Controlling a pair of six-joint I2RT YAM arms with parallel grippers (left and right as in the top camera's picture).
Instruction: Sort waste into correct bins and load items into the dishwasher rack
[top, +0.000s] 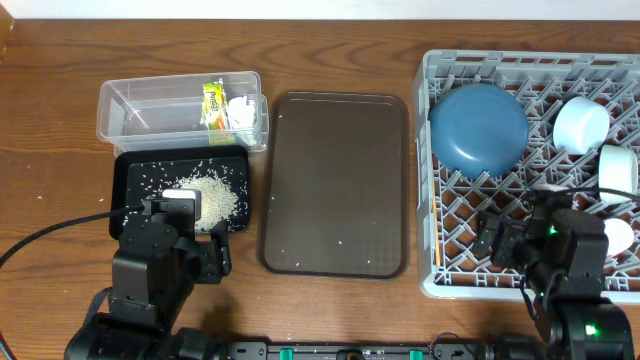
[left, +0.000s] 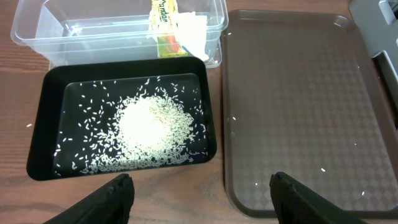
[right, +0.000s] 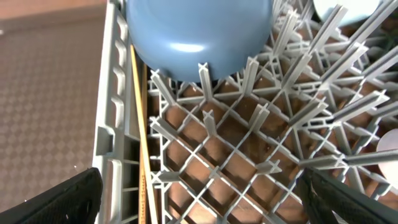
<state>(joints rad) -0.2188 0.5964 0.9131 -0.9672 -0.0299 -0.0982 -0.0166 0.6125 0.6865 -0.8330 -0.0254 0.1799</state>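
Note:
The clear tub (top: 130, 105) holds the yellow-green wrapper (top: 213, 103) and the white tissue (top: 242, 112); both also show in the left wrist view, wrapper (left: 163, 22) and tissue (left: 194, 31). The black tray (top: 130, 170) holds a heap of rice (left: 149, 124). The grey rack (top: 440, 285) holds the upturned dark-blue bowl (top: 478, 127), a light-blue bowl (top: 581, 124), a pale bowl (top: 618, 170), a small cup (top: 618, 236) and chopsticks (right: 139, 124) along its left wall. My left gripper (left: 202, 199) is open and empty, in front of the black tray. My right gripper (right: 199, 199) is open and empty over the rack's front left.
The dark-brown serving tray (top: 335, 180) lies between the black tray and the rack, with a few stray rice grains on it. Bare wooden table (top: 50, 60) shows around everything. A black cable (top: 50, 235) runs left from the left arm.

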